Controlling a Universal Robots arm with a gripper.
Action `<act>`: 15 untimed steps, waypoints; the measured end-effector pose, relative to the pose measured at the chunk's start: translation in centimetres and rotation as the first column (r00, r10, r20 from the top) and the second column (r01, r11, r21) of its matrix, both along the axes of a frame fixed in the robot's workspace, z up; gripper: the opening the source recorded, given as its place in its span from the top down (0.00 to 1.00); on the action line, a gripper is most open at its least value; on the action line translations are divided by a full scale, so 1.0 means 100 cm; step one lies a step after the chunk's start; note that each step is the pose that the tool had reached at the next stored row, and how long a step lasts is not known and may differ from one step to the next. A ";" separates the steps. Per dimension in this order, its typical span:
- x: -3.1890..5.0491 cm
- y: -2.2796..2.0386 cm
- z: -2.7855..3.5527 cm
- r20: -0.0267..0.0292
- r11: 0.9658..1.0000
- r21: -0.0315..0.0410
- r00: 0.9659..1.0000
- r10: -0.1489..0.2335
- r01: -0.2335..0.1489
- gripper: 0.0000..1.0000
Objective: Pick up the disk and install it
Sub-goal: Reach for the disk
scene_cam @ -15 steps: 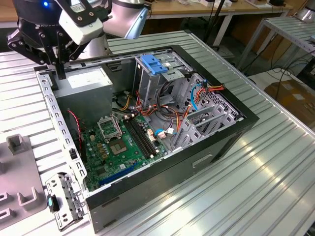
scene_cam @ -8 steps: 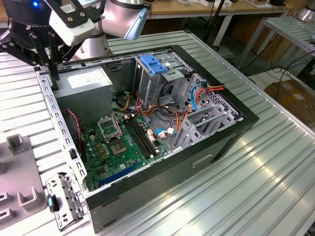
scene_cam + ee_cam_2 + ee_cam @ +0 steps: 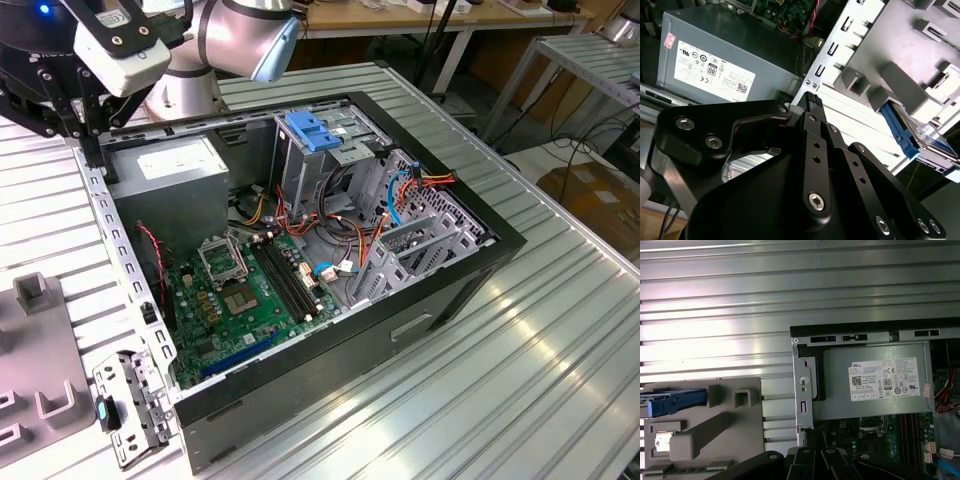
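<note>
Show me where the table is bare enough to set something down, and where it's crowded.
Bare: the ribbed table on the exterior view's right of the computer case; in the first wrist view, the ribs outside the case by the power supply. Crowded: inside the case; the grey fixture holding the disk.

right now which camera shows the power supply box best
The first wrist view: the power supply box faces the camera, whole, sticker in full. The second wrist view shows it slanted and partly covered. The exterior view shows it at an angle.
</note>
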State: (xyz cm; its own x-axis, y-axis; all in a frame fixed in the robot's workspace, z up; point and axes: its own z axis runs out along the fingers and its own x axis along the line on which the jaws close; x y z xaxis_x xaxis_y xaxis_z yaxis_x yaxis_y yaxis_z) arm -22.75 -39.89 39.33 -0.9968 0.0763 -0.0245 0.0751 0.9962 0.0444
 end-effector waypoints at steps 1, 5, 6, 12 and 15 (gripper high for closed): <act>-0.0018 0.0000 0.0000 0.000 1.000 0.000 1.000 0.000 0.000 0.89; -0.0087 0.0000 0.0000 0.000 1.000 0.000 1.000 0.000 0.000 0.89; -0.0103 0.0000 0.0000 0.000 1.000 0.000 1.000 0.000 0.000 0.89; -0.0186 0.0000 -0.0001 0.000 1.000 0.000 1.000 0.000 0.000 0.89; -0.0199 0.0001 -0.0001 0.000 1.000 0.000 1.000 0.000 0.000 0.89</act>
